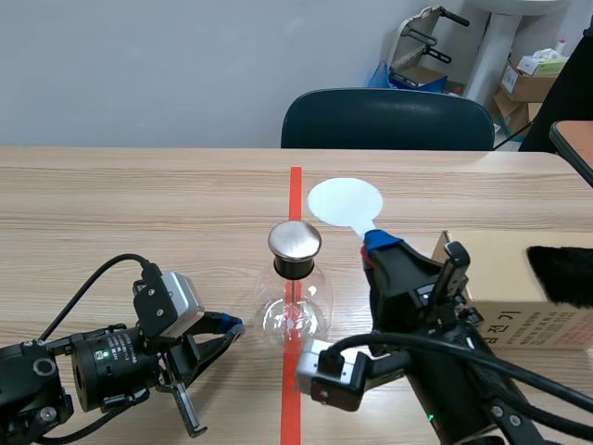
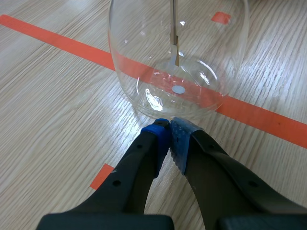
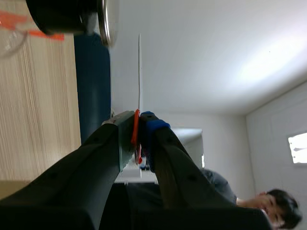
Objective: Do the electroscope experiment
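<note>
A round glass electroscope flask [image 1: 295, 311] with a black neck and a shiny metal cap [image 1: 295, 239] stands on the red tape line at mid-table. My left gripper [image 1: 232, 324] lies low to its left, shut on nothing; in the left wrist view its blue pads [image 2: 168, 129] meet right at the flask's base [image 2: 177, 72], with the thin rod and leaves [image 2: 175, 50] hanging inside. My right gripper [image 1: 378, 243] is shut on the orange handle [image 3: 136, 129] of a white disc paddle [image 1: 345, 202], held just right of and above the cap [image 3: 103, 21]. The disc shows edge-on [image 3: 139, 72] only in the right wrist view.
A cardboard box [image 1: 505, 278] with a black fur piece [image 1: 561, 273] on it sits at the right edge. A dark chair [image 1: 387, 120] stands behind the table. A person [image 3: 249, 206] shows in the background of the right wrist view.
</note>
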